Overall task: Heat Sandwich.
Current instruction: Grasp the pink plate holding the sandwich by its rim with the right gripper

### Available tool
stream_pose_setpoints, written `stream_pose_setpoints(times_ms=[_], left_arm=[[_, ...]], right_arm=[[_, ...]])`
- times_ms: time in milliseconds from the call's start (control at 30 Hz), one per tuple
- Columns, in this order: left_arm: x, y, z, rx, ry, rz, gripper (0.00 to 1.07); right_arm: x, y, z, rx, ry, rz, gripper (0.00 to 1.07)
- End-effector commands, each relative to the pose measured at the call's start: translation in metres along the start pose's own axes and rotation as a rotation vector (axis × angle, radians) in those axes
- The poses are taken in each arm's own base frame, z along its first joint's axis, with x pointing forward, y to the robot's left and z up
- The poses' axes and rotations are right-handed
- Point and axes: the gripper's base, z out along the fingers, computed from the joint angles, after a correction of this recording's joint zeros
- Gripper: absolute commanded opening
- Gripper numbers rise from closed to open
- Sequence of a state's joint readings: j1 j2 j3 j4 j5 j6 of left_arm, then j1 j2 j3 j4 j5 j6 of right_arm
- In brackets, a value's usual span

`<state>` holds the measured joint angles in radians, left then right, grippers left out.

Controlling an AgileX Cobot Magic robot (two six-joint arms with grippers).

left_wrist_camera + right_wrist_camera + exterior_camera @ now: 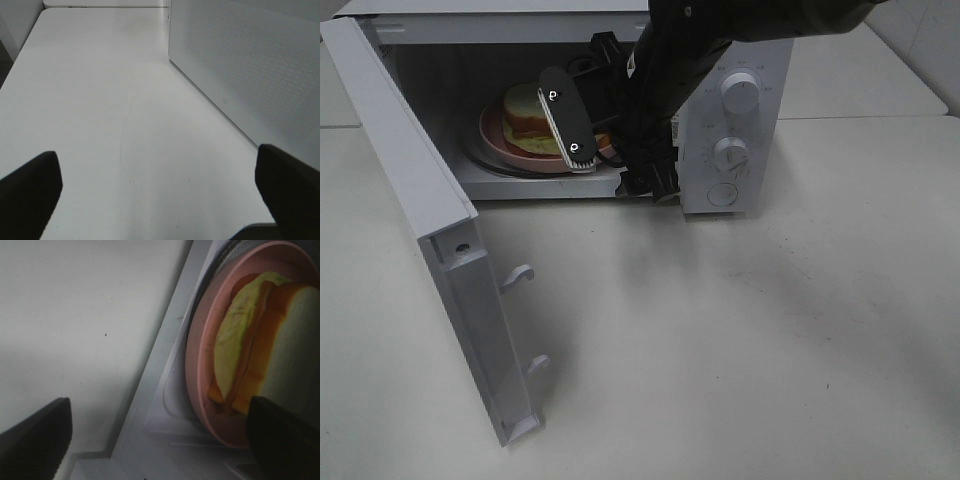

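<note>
White bread, reddish filling and pale green lettuce make up the one sandwich, which lies on one pink plate inside the microwave. The plate sits on the turntable, close to the oven's front sill. One door stands swung wide at the left, with two latch hooks on its inner edge. Two knobs and one round button sit on the panel at the right.

One black arm reaches down into the opening. The right jaws are spread wide and grasp nothing; one finger crosses in front of the sandwich, the other is near the sill. Whether that finger touches the bread cannot be told.

The left jaws are likewise spread wide and empty, hanging over the bare surface beside the microwave's perforated side wall; both fingers show at the frame's edge.
</note>
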<state>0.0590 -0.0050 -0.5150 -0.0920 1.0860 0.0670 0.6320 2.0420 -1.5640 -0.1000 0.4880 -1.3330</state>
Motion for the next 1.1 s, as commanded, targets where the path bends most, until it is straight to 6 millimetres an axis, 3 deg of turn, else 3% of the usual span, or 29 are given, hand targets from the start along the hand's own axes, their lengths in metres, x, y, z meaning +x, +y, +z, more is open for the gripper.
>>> stream_pose_setpoints(times_ms=[33,533,1100], left_arm=[[0.0,0.0,-0.002,0.009,-0.028,0.0,0.98],[0.0,0.0,-0.002,0.009,-0.028,0.0,0.98],[0.0,0.0,-0.002,0.009,-0.028,0.0,0.98]], right_arm=[[-0.003,-0.006,0.013,0.003,-0.005,-0.003,0.85],[-0.015,-0.024,0.055,0.0,-0.024,0.02,0.83],[-0.021,-0.044,0.083,0.002,-0.025,0.138,0.81]])
